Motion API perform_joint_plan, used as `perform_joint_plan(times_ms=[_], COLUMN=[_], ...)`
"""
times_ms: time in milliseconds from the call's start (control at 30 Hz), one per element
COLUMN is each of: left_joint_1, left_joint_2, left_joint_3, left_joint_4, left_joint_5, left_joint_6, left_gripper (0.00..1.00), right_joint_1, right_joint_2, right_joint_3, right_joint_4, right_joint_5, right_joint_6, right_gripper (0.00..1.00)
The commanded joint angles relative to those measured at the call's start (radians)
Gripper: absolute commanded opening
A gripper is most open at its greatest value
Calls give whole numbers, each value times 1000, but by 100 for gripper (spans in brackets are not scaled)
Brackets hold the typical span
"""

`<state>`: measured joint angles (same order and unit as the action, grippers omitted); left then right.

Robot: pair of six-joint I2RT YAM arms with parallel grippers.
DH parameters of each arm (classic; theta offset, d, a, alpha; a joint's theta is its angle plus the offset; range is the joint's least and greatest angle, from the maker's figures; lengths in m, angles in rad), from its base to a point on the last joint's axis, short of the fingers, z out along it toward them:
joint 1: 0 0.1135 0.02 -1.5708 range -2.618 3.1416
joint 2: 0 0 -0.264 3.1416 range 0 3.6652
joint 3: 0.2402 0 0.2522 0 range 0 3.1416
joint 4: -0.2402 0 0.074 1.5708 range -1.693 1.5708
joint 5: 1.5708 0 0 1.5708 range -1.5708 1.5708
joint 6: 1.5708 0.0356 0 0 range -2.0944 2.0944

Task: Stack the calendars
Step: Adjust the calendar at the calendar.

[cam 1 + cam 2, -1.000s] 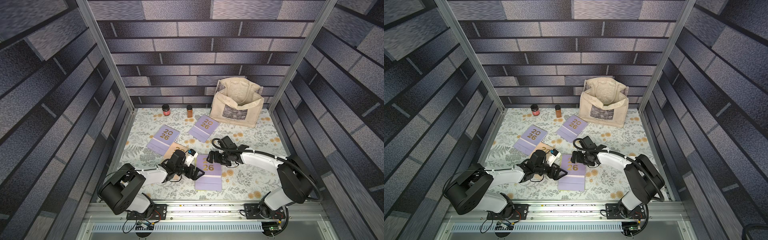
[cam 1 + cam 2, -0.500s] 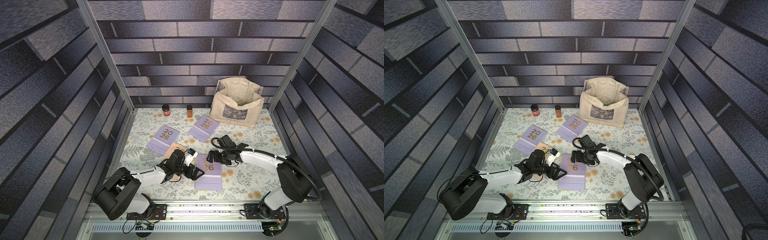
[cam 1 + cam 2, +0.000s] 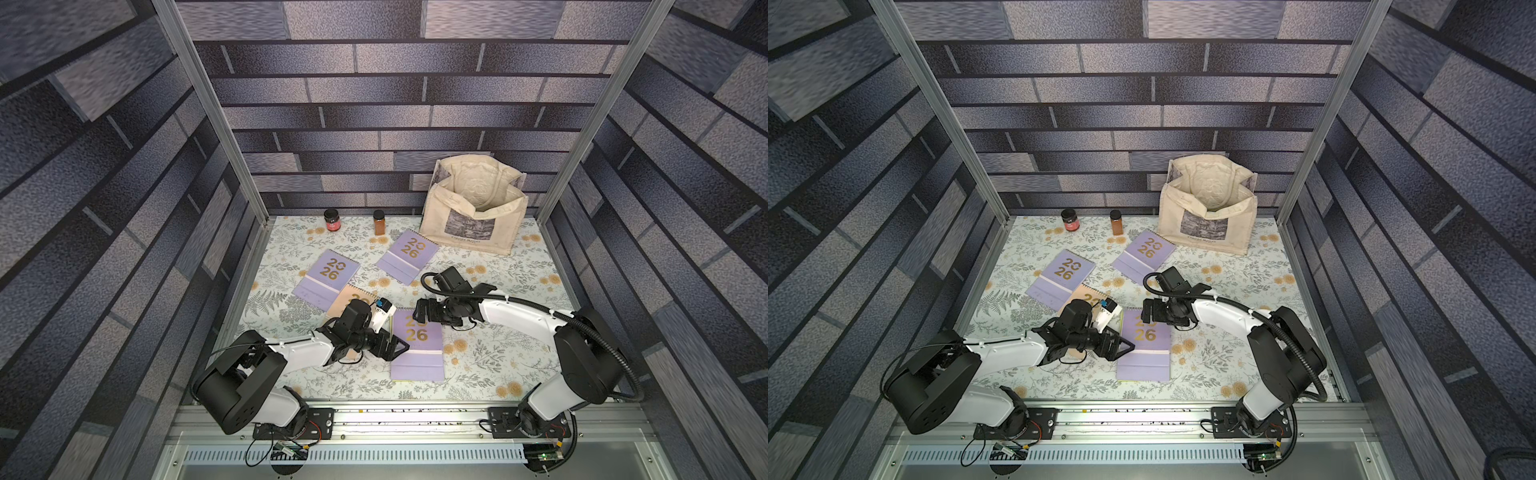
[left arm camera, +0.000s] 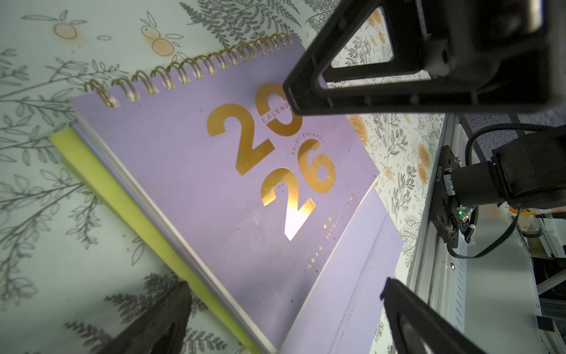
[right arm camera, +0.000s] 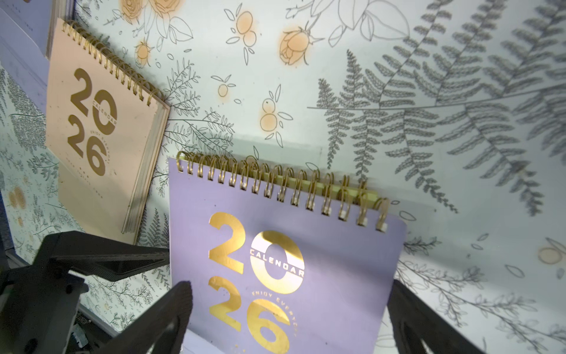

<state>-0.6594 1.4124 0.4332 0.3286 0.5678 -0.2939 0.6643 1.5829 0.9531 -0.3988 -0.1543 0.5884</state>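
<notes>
left jaws: your left gripper (image 3: 395, 350) is spread wide and holds nothing. one finger reaches over the near lilac calendar (image 3: 417, 347), at its long edge on the left arm's side.
right jaws: your right gripper (image 3: 423, 311) is spread just as wide and is also empty, poised over that calendar's spiral end.
stack: the lilac cover lies flat on a yellow-green calendar (image 4: 115, 196), shifted a little so a green strip shows.
others: the peach calendar (image 3: 348, 300) lies by the left wrist, just beside a second lilac calendar (image 3: 327, 277). a third lilac calendar (image 3: 408, 254) lies near the tote bag (image 3: 473, 212).
left wrist view: only here do you see the green strip along the long side, and the right arm's finger crossing the gold "20".
right wrist view: only here do you see green behind the spirals, with the cover spanning between both fingers (image 5: 171, 309).
top views: in both, you cannot tell whether either gripper touches the cover.
</notes>
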Motion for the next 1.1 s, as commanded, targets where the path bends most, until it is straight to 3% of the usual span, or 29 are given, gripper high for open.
perform_joint_plan(times_ms=[0,433,1067], left_joint_1=[6,42,54], left_joint_2=[19,50,148], left_joint_3=[29,44,90], left_joint_4=[8,11,78], left_joint_5=[-12,-49,-3], left_joint_6=[24,36,19], left_gripper=[100,100,100], right_joint_1=[-6,-5,-6], right_joint_2=[24,26,61], right_joint_3=[30,36,88], right_joint_4=[-25,-19,-31], right_joint_5=[-14,-32,-28], right_joint_6=[-18,-24,-46], right_gripper=[100,100,100])
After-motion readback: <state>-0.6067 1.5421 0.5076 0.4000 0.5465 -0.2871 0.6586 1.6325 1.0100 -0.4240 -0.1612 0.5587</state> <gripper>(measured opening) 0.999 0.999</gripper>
